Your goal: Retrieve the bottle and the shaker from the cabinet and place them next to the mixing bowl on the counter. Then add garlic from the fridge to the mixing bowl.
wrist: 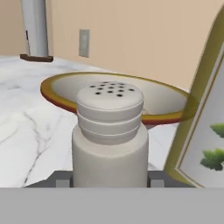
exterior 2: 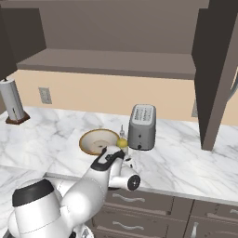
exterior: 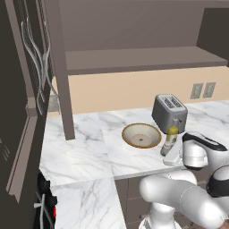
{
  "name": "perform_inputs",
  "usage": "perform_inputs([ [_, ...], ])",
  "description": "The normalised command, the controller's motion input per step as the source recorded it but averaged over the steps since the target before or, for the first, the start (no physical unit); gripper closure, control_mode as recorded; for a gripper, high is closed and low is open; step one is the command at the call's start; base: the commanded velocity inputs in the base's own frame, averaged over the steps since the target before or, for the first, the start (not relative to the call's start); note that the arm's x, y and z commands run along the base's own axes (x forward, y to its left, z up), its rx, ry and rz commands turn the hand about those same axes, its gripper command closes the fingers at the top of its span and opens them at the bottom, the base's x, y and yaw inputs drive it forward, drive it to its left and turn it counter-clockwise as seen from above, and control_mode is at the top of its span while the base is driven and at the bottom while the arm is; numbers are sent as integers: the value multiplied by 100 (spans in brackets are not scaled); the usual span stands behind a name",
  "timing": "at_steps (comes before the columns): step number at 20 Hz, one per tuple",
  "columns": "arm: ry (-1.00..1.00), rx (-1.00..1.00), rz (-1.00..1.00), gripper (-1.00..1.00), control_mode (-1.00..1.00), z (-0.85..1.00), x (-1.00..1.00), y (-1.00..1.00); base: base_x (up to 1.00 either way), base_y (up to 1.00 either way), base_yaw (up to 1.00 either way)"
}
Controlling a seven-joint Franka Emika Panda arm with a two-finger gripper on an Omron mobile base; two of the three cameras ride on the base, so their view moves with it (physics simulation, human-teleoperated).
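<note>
In the left base view, the mixing bowl point(exterior: 142, 135) is seen on the white marble surface point(exterior: 85, 143), about midway between its front and back edges, with the silver toaster point(exterior: 169, 112) behind it to the right. The bottle point(exterior: 171, 137) stands upright just right of the bowl, close to the front edge, and the gripper point(exterior: 171, 157) is lowered right beside the bottle's base; the shaker is not made out here. The cabinet point(exterior: 134, 60) shelf above is bare. In the right base view, the bowl point(exterior 2: 98, 141) lies left of the toaster point(exterior 2: 142, 126), the bottle point(exterior 2: 122, 141) between them, partly hidden by the arm; a paper towel roll point(exterior 2: 12, 103) stands far left. In the hand view, the shaker point(wrist: 110, 135) is held upright between the closed fingers point(wrist: 61, 179), the bowl point(wrist: 118, 97) just behind it and the bottle point(wrist: 205, 127) to the right.
</note>
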Motion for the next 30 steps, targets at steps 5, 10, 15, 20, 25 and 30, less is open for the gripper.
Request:
perform_inputs([
  [5,0,0,-3,-100,-100,-2,0,1,0,0,0],
  [10,0,0,-1,-100,-100,0,0,0,0,0,0],
  [15,0,0,0,-100,-100,0,0,0,0,0,0],
  [20,0,0,0,-100,-100,-11,-8,8,0,0,0],
  [25,0,0,0,-100,-100,-19,-24,10,0,0,0],
  [30,0,0,-1,-100,-100,9,-7,-3,0,0,0],
])
